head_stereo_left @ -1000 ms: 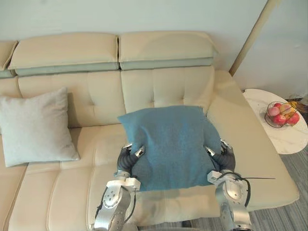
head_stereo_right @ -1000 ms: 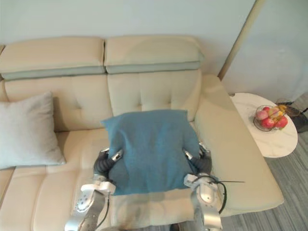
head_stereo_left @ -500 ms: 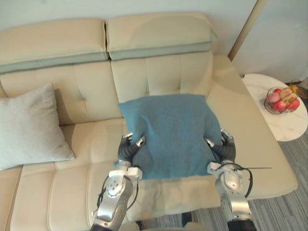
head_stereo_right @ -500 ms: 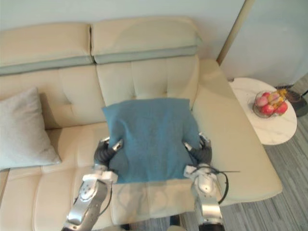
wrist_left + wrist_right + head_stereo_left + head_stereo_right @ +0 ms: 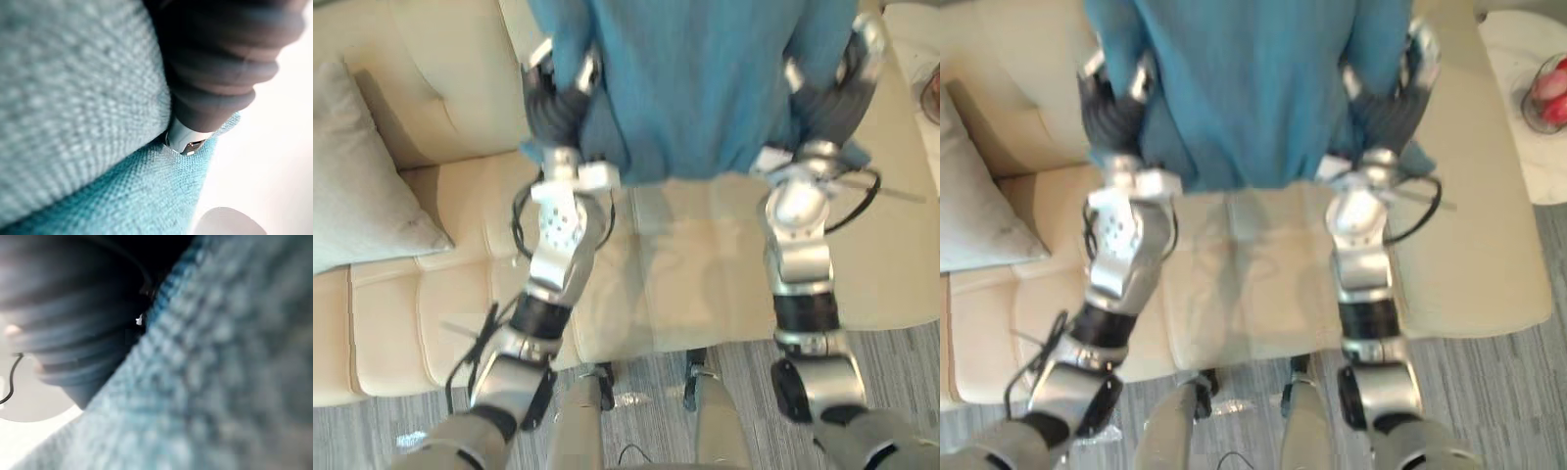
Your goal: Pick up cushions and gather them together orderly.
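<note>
Holds a blue cushion (image 5: 690,88) up between both hands over the right half of the cream sofa (image 5: 695,284), upright, broad face toward the head camera, lower edge hanging above the seat with a shadow on the upholstery below. Clamps the left hand (image 5: 555,98) on the cushion's left edge and the right hand (image 5: 830,98) on its right edge, both near the bottom corners. Pinches the cloth on each side, with silver fingers (image 5: 588,70) curled onto the front face, dark ribbed covers pressed against the sides and fabric bunched inward at both grips. Shows, from the left wrist, the ribbed cover hard against the blue weave and a silver tip sunk into a fold; from the right wrist, the same kind of cover flush with the cloth, fingers hidden there. Finds a pale grey cushion (image 5: 357,176) at the sofa's left end, leaning on the backrest, well apart from the blue one. Takes in, past the sofa's right end, a white round side table (image 5: 1518,147) bearing a bowl of red fruit (image 5: 1552,93).
</note>
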